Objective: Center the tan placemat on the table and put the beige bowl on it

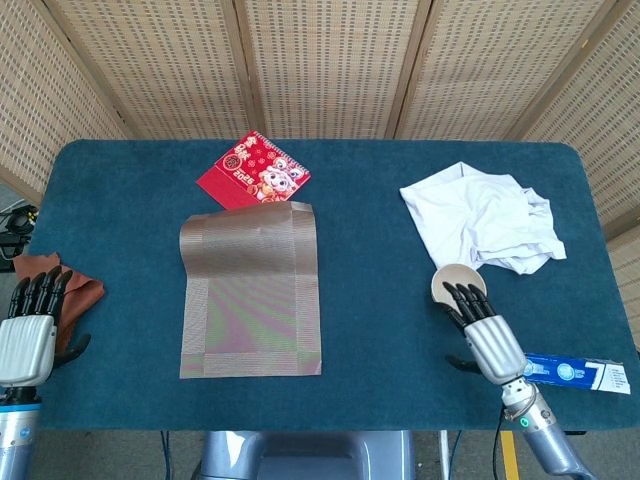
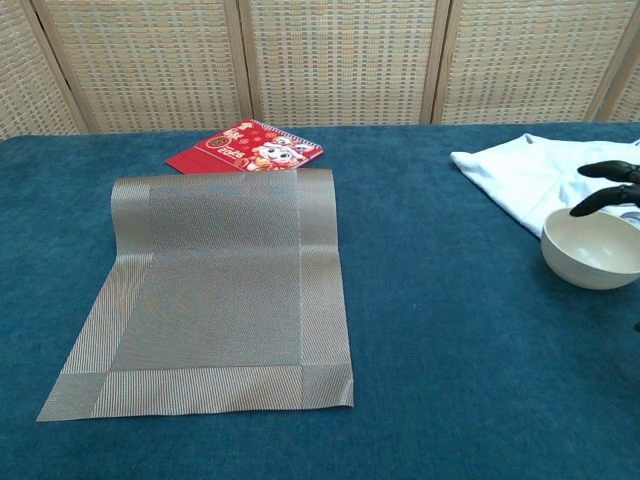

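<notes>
Beige bowl (image 2: 592,248): empty, upright on blue table (image 1: 380,300) | right hand (image 1: 480,330): fingers spread above bowl, holding nothing | left hand (image 1: 28,330): fingers straight, empty

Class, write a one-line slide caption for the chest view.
Tan placemat curls up at its far end; right hand hovers over beige bowl.

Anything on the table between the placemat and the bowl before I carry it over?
No: between the placemat and the bowl there is only bare blue tablecloth, seen in both views. The white cloth lies behind the bowl.
</notes>
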Motion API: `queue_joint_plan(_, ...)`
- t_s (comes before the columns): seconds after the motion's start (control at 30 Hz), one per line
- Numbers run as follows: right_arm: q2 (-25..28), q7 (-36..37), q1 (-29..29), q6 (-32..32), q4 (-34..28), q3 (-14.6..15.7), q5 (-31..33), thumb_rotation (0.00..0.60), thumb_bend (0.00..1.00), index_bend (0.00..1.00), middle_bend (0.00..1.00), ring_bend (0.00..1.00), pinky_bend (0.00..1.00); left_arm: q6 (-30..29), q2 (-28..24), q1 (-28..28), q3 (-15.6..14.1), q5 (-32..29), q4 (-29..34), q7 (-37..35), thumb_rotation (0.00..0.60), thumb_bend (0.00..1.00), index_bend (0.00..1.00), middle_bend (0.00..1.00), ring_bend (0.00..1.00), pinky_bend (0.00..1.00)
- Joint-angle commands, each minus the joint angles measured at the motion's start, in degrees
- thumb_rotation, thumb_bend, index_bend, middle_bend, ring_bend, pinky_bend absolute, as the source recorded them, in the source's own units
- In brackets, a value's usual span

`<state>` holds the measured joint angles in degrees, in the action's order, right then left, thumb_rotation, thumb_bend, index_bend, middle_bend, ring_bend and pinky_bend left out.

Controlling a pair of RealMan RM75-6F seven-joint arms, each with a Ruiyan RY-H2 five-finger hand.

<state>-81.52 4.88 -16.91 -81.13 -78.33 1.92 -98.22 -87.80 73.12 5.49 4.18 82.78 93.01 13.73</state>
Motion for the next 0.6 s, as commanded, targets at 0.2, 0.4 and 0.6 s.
queue_joint_plan(0.2, -5.9, -5.5, -1.9, 4.2, -3.2, 1.3, -1.6, 0.6, 0.24, 0.3, 0.0, 0.0, 0.0, -0.3, -0.6, -0.4, 0.0, 0.1, 0.0, -1.5, 0.6, 0.2, 0.0, 0.0, 0.0, 0.0)
queue_joint_plan(0.4, -10.2, -6.8, -3.0, 7.5, -2.8, 0.8, 0.2, 0.6, 0.24, 0.34, 0.01, 0.0, 0.0, 0.0, -1.0, -0.4, 0.3, -0.3, 0.1, -2.4, 0.6, 0.2, 0.0, 0.0, 0.0, 0.0)
queue_joint_plan(0.6, -13.2, -7.1, -3.6, 8.8, -1.7, 0.3, 1.2, 0.6, 0.24, 0.36, 0.02, 0.0, 0.0, 0.4, -1.1, -0.3, 0.6, -0.9, -0.1, -2.8, 0.6, 0.2, 0.0, 0.0, 0.0, 0.0)
